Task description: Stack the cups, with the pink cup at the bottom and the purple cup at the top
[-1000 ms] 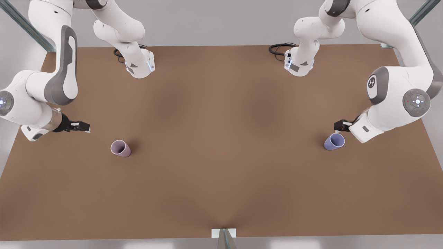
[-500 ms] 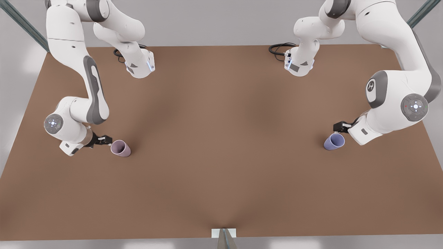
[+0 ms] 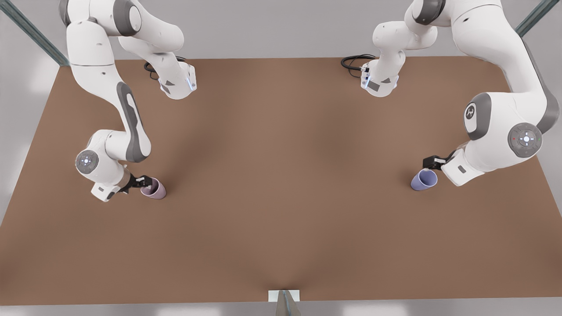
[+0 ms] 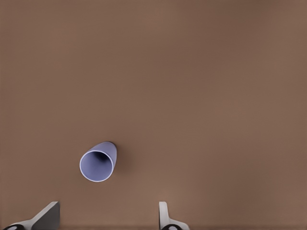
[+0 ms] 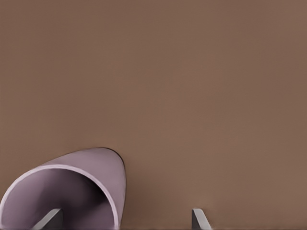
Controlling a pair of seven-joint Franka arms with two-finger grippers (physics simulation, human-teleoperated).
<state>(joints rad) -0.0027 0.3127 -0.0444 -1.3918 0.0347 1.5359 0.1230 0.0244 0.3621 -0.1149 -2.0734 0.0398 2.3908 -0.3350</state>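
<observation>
In the front view, the pink cup is seen standing on the brown table at the front view's left, with the right gripper at its rim. The purple cup stands at the front view's right, well apart, the left gripper just beside it.

In the left wrist view, the purple cup is seen beyond spread fingertips, nothing held.

In the right wrist view, one spread fingertip is seen inside the pink cup, the other outside.
</observation>
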